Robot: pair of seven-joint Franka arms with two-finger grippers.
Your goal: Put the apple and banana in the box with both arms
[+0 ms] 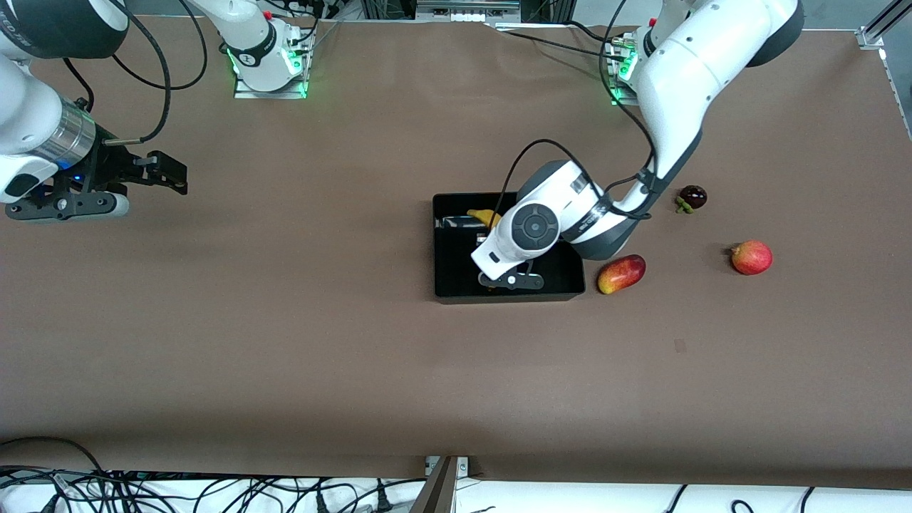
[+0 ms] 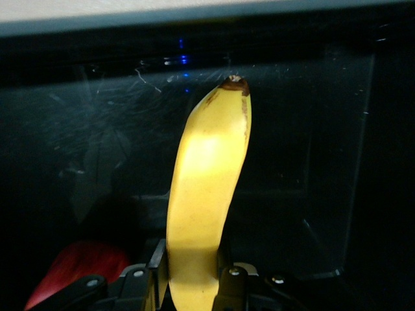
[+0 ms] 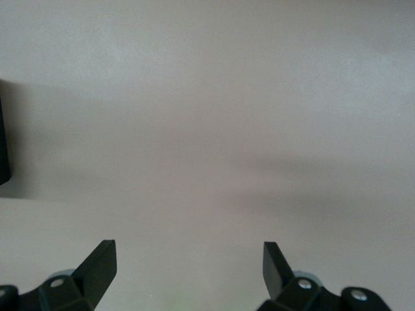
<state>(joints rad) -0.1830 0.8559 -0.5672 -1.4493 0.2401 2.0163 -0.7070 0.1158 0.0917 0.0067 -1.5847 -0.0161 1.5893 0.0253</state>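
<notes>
The right gripper (image 1: 153, 171) waits spread over bare table (image 1: 285, 342). In the box (image 1: 456, 288), the left gripper (image 2: 191, 275) pinches the banana (image 2: 204, 201) around its middle; soft and easily bruised, it wants gentle mid-body grasping. A red fruit, likely the apple (image 2: 81, 265), lies beside it.

The brown table (image 1: 285, 342) carries the box (image 1: 456, 288), a mango-like fruit (image 1: 621, 273), a pinkish-red fruit (image 1: 752, 257) and a dark fruit (image 1: 692, 197).
</notes>
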